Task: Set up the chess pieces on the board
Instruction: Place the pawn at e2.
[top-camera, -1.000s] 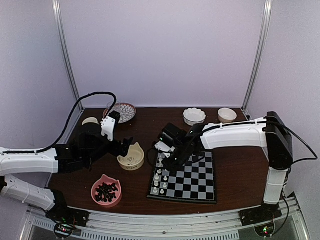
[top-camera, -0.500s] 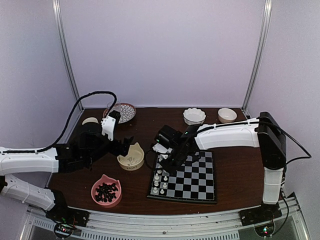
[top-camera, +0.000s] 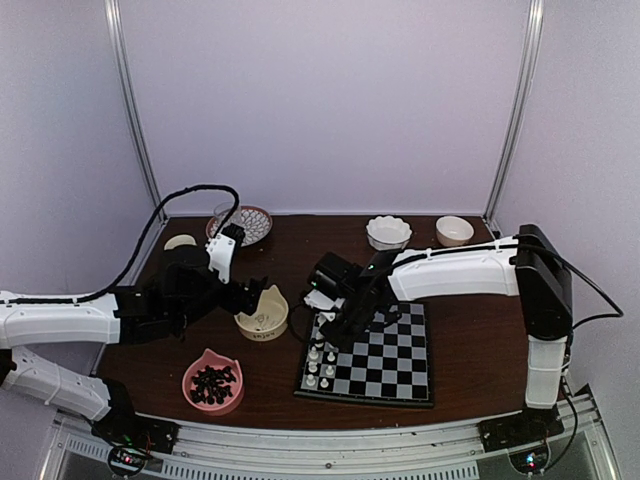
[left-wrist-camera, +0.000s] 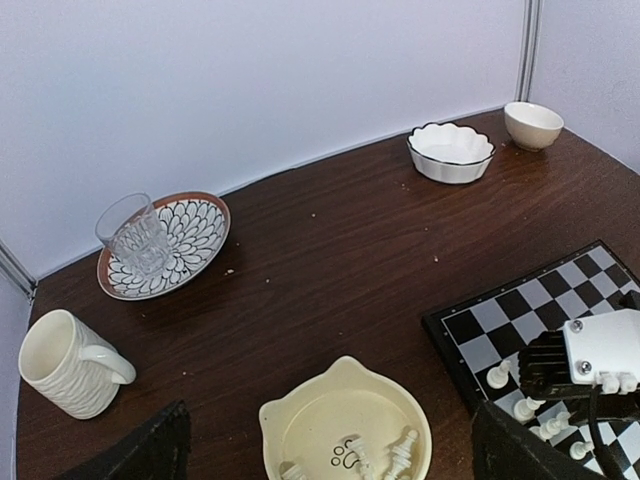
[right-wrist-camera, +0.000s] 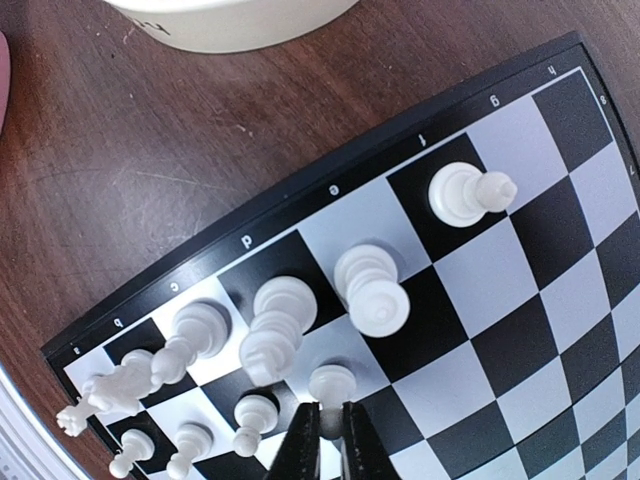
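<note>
The board (top-camera: 392, 372) lies in front of the right arm, with several white chess pieces (top-camera: 320, 360) standing along its left edge. In the right wrist view, my right gripper (right-wrist-camera: 322, 425) is shut on the head of a white pawn (right-wrist-camera: 331, 384), whose base stands on a pale square of the board (right-wrist-camera: 520, 300) in the second row. Taller pieces (right-wrist-camera: 371, 290) stand in the edge row beside it. My left gripper (top-camera: 250, 292) hangs open over the cream cat-shaped bowl (left-wrist-camera: 300, 412), which holds a few white pieces (left-wrist-camera: 385, 456). Its fingers (left-wrist-camera: 150, 455) hold nothing.
A pink bowl (top-camera: 212, 381) of black pieces sits at the front left. Behind are a patterned plate (left-wrist-camera: 195, 235) carrying a glass (left-wrist-camera: 135, 235), a ribbed mug (left-wrist-camera: 62, 362), a scalloped white bowl (left-wrist-camera: 450, 152) and a small bowl (left-wrist-camera: 532, 124).
The right arm has stayed over the board's left columns with the pawn. The left arm has barely moved.
</note>
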